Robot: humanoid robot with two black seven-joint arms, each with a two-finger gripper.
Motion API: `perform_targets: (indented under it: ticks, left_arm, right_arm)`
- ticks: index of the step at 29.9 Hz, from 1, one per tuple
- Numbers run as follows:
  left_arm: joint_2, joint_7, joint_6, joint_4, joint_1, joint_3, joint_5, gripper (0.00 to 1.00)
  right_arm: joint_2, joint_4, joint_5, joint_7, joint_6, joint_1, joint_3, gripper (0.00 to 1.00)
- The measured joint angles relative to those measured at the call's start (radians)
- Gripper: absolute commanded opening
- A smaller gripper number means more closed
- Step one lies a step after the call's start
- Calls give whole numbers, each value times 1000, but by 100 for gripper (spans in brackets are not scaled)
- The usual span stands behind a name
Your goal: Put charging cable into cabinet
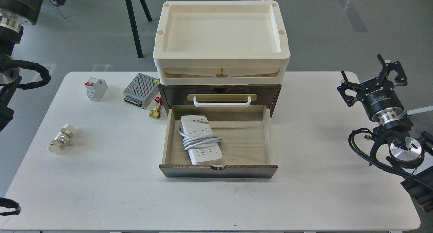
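Note:
The charging cable (200,140), a white power strip with its white cord coiled round the middle, lies flat in the left half of the open drawer of the cabinet (218,170). The cabinet is dark brown with a light wood drawer interior and a white bar handle (221,102). Nothing holds the cable. Only thick parts of my left arm (13,29) show at the top left edge; its gripper is out of view. My right gripper (365,72) hovers open and empty over the table's right edge, far from the cabinet.
A cream tray (220,62) is stacked on the cabinet. Left of the cabinet lie a circuit breaker (95,88), a perforated power supply box (140,90) and a brass fitting (155,111). Another fitting (61,138) lies at the far left. Chair legs stand behind the table.

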Motion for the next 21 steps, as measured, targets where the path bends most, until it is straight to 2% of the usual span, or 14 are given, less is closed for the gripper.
perform_targets:
  ticks: [3, 7, 13, 21]
  left_arm:
    - [-24, 23, 0, 64, 34, 7, -48, 100]
    - [-50, 39, 0, 81, 96, 8, -59, 100]
    - [-86, 32, 0, 100, 143, 8, -61, 100]
    - [-91, 31, 0, 100, 146, 10, -61, 100]
  right_arm:
    - [0, -2, 1, 0, -7, 0, 10, 100]
    - [1, -5, 2, 0, -12, -3, 36, 100]
    - [1, -6, 2, 0, -12, -4, 54, 100]
    - [1, -5, 2, 0, -29, -1, 78, 100]
